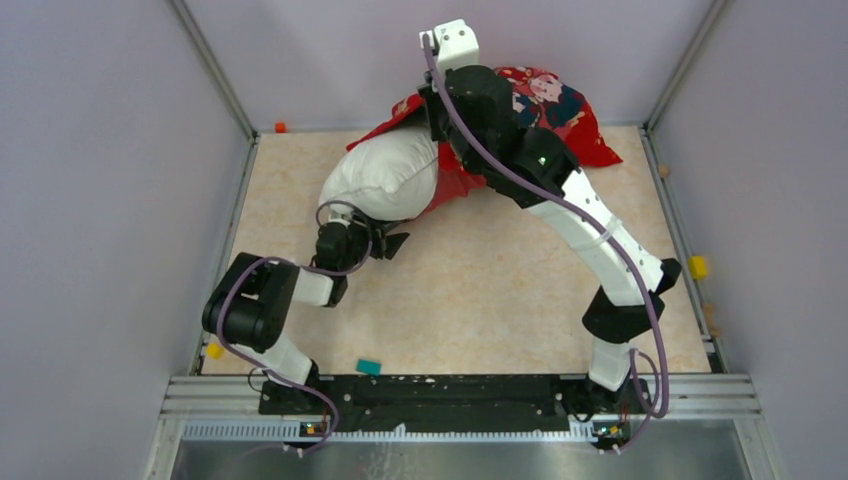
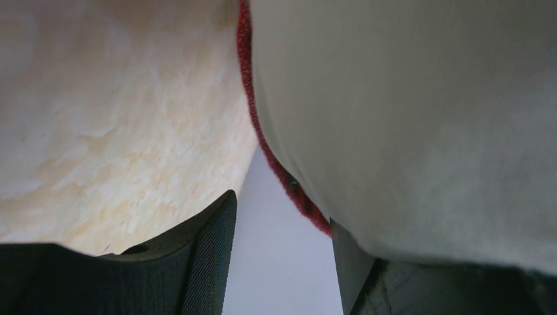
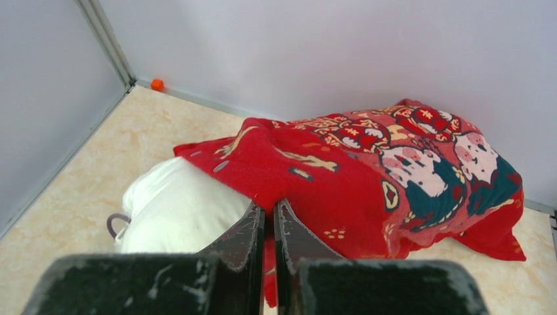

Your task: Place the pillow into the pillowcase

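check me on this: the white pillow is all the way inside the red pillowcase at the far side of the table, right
Not quite. The pillow is only partly inside the red pillowcase at the far side of the table: its white near end still bulges out of the opening. The top external view shows it, and so does the right wrist view.

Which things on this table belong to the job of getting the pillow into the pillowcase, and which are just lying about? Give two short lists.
Belong to the job:
plump white fabric pillow
bright red printed fabric pillowcase

Just lying about:
small orange block, far corner
small yellow block, right edge
second yellow block, left edge
small teal block, near the arm bases
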Motion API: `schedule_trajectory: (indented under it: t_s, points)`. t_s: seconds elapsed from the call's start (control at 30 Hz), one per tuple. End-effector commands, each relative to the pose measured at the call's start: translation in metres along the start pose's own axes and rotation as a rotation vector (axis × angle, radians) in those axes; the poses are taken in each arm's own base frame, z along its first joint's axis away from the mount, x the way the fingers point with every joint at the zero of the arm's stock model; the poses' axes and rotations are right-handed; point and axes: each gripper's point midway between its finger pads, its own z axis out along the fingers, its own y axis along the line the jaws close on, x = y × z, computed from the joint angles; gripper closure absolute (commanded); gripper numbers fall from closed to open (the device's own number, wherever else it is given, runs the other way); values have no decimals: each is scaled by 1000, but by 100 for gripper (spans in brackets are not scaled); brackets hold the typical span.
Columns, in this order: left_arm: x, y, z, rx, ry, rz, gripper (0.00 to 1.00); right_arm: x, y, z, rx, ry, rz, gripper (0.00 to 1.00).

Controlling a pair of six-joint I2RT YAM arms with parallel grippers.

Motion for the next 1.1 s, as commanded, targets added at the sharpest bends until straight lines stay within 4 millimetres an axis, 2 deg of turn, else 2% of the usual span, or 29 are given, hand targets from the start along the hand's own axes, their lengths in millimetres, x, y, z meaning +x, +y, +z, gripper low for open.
schedule_trajectory:
  t_s: [0.0, 0.1, 0.33, 0.5, 0.53, 0.6, 0.63, 0.8, 0.87, 0.97, 1.07]
  points:
    - [-2, -34, 17, 77, -3, 44, 43, -73, -17, -47, -16, -203, 144, 100]
    - [-2, -34, 24, 64, -6, 50, 45, -76, -16, -50, -20, -211, 147, 100]
    - [17, -27, 41, -6, 42, 77, 65, -78, -12, -52, -21, -221, 148, 100]
    - [23, -23, 47, -19, 49, 56, 65, -78, -11, -52, -23, -220, 147, 100]
    - [24, -25, 49, -15, 51, 51, 62, -78, -11, -53, -25, -219, 146, 100]
    - [25, -30, 52, -2, 55, 45, 57, -77, -10, -53, -26, -215, 143, 100]
    - [26, -34, 53, 5, 58, 47, 59, -76, -10, -53, -25, -212, 141, 100]
    - [30, -54, 53, 28, 61, 85, 92, -74, -15, -53, -2, -205, 124, 100]
    - [31, -62, 49, 28, 63, 120, 100, -74, -20, -54, 20, -207, 97, 100]
    - [30, -76, 39, 7, 63, 188, 100, -75, -28, -56, 58, -210, 74, 100]
    - [21, -110, 20, 22, 21, 300, 100, -79, -38, -59, 95, -220, 58, 100]
